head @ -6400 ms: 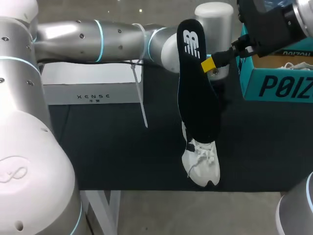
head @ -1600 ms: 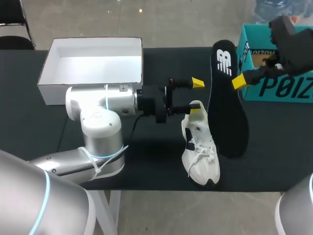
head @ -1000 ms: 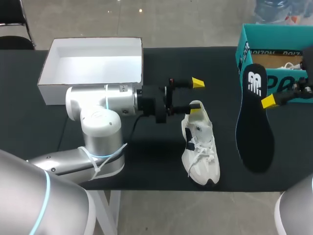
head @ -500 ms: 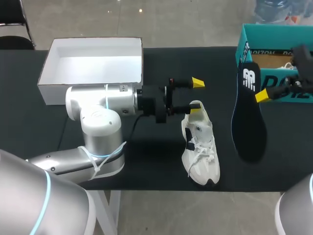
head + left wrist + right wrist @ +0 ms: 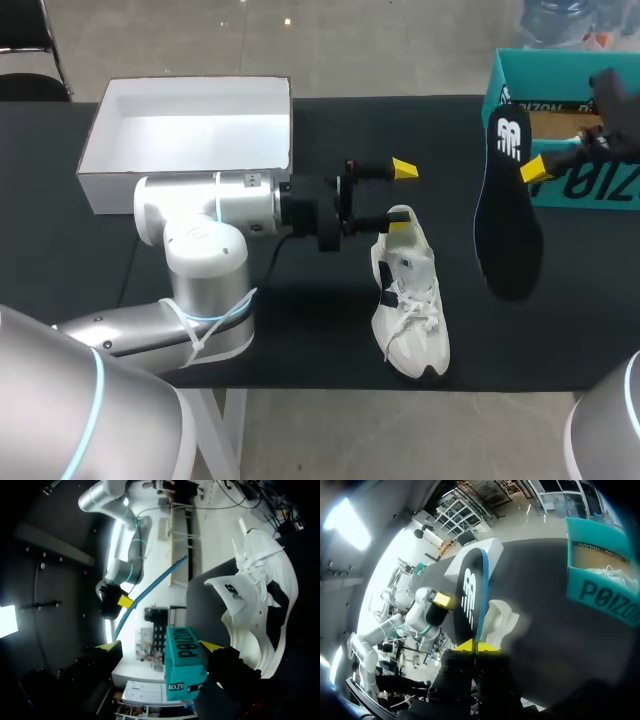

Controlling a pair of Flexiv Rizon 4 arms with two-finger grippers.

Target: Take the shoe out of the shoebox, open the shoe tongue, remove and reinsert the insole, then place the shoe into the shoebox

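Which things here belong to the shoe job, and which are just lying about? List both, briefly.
For the job:
white shoe on the table
black insole, gripped in the right claw
teal shoebox
left claw, open at the shoe's heel

Lying about:
open white box on the table's left side

Shoe (image 5: 408, 300): white mesh cloth w/ woven laces, matt. Insole (image 5: 508, 220): black, smooth, matt, foam-like. Shoebox (image 5: 600, 188) at 2 o'clock: teal cardboard, slight sheen. White box (image 5: 190, 140) at 11: matt card. Table (image 5: 340, 130): black, matt. Left arm shell (image 5: 200, 208): satin silver, metal-looking.
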